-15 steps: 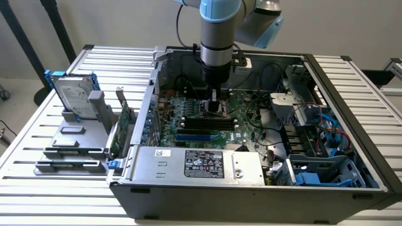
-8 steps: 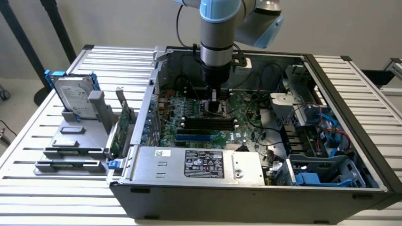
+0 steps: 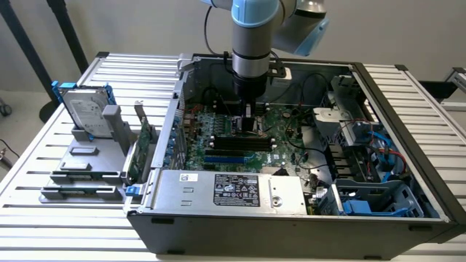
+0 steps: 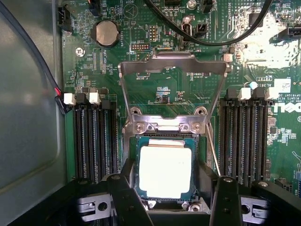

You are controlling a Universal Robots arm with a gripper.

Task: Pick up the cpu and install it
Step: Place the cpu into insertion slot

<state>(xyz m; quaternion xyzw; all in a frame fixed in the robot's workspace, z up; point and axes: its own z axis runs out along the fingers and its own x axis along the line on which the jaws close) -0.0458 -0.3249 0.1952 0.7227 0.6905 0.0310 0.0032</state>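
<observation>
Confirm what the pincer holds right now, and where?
Cannot tell. The cpu lies in its socket with the pincer astride two opposite edges; a grip isn't discernible.

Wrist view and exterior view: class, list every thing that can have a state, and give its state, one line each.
cpu: lying flat in its socket.
socket retention frame: swung open, not clamped on the cpu.
end effector: low inside the case, directly over the cpu.
computer case: lying on its side, side panel off.
hard drive: outside the case, upright in a grey stand.
green circuit card: outside the case, on edge in the stand.
</observation>
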